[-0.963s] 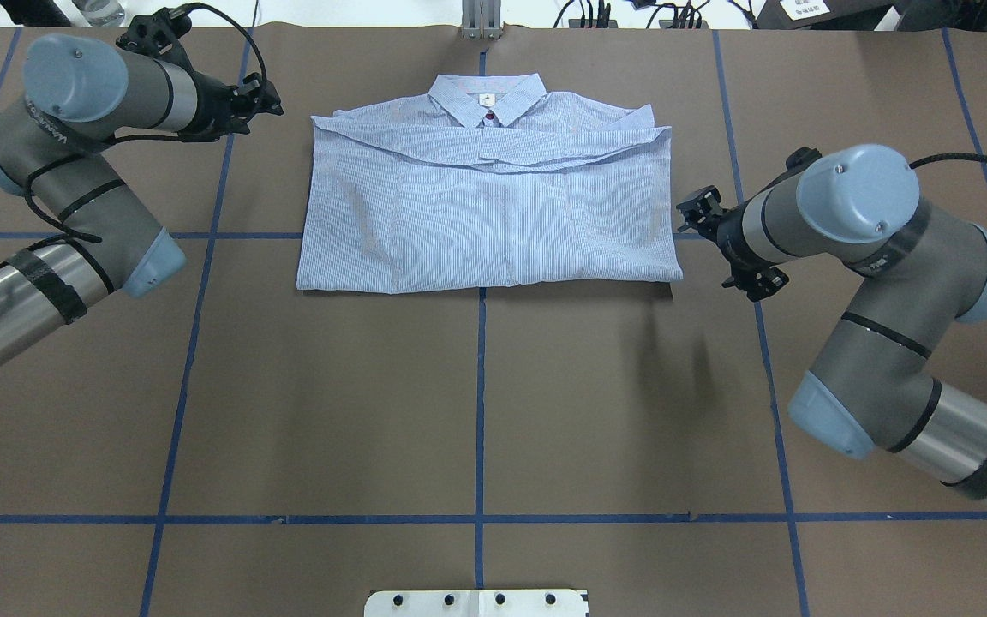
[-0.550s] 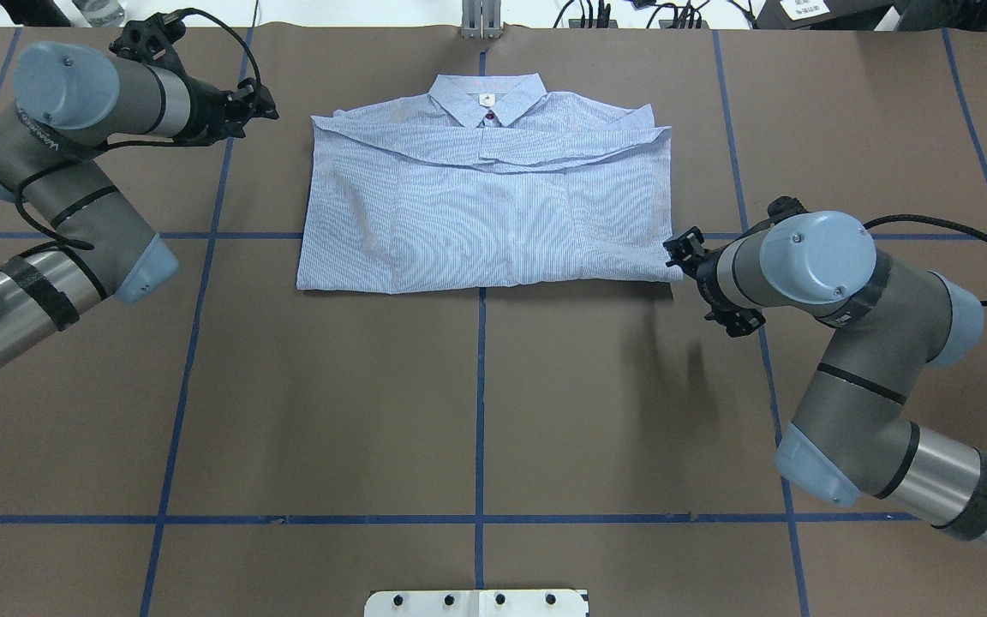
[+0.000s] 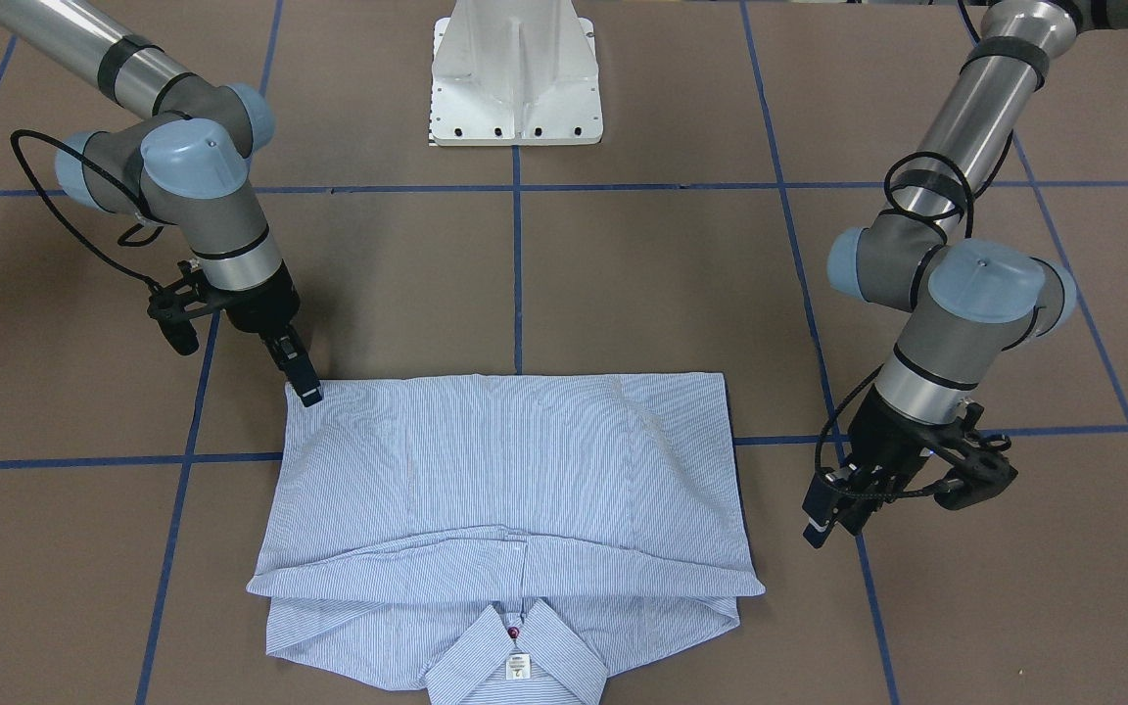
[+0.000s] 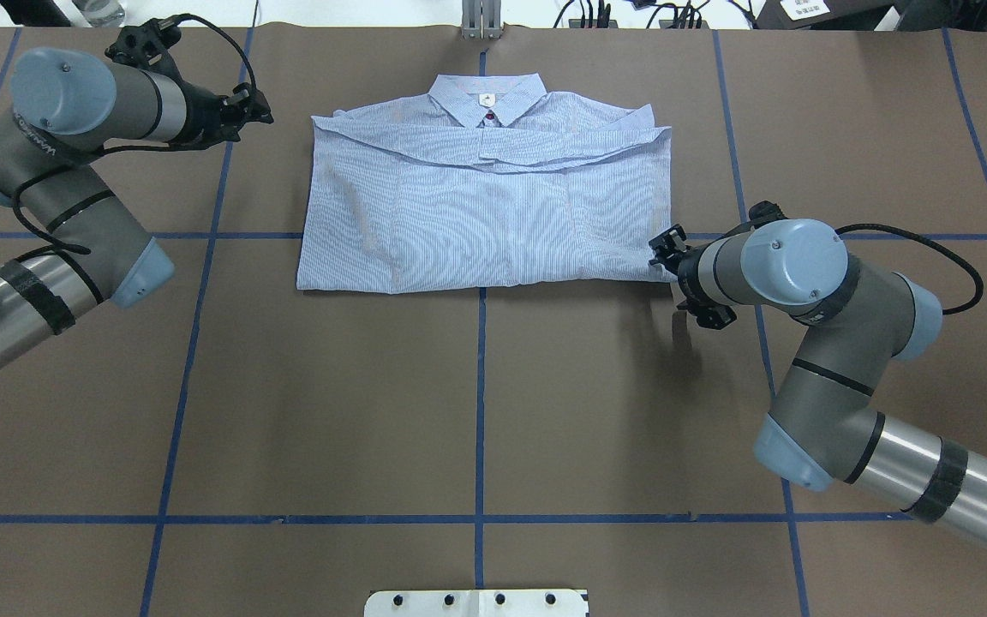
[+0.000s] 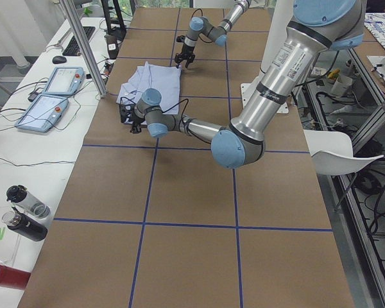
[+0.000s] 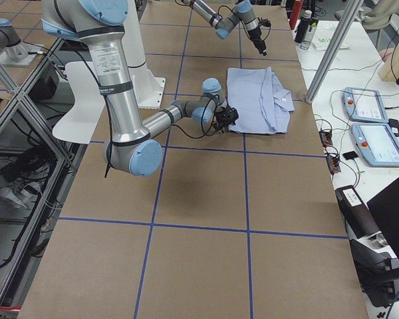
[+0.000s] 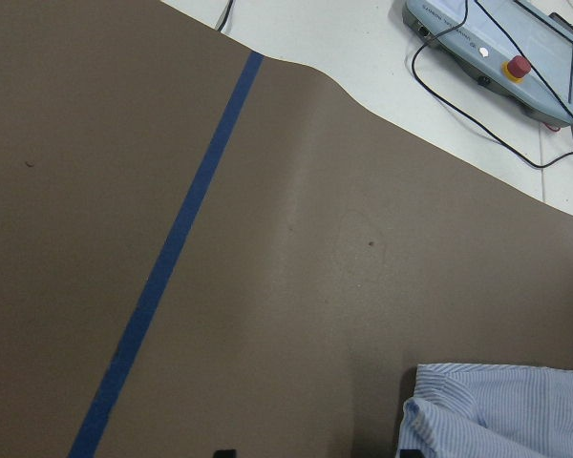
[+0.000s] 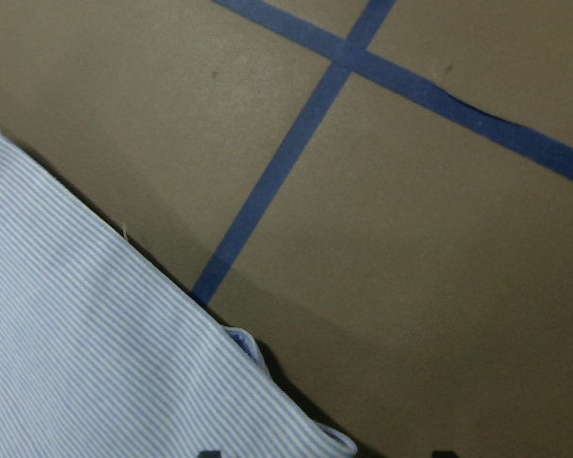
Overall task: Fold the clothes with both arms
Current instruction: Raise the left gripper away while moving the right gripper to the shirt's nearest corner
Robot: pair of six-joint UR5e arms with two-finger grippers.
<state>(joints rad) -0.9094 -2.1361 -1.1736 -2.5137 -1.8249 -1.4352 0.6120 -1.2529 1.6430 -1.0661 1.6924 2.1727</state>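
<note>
**Both grippers empty, posted at opposite corners of the part-folded shirt**

Nearest the robot, the right gripper (image 3: 307, 393) sits low at the 4 o'clock corner of the shirt (image 4: 485, 214). Its fingers are spread with nothing caught, and its wrist view shows the hem corner lying between the tips, placed, I judge, to pinch that corner for the next fold. The shirt lies flat toward 12 o'clock on the table (image 4: 476, 411). Its sleeves (image 4: 493, 147) are laid across as a band just below the collar (image 4: 487, 94), which points away from the robot. Farther out, the left gripper (image 3: 830, 529) hangs at the shirt's 10 o'clock, beside the shoulder corner but clear of the cloth. It looks parted and carries nothing, and is probably lining up on that far corner.
</note>
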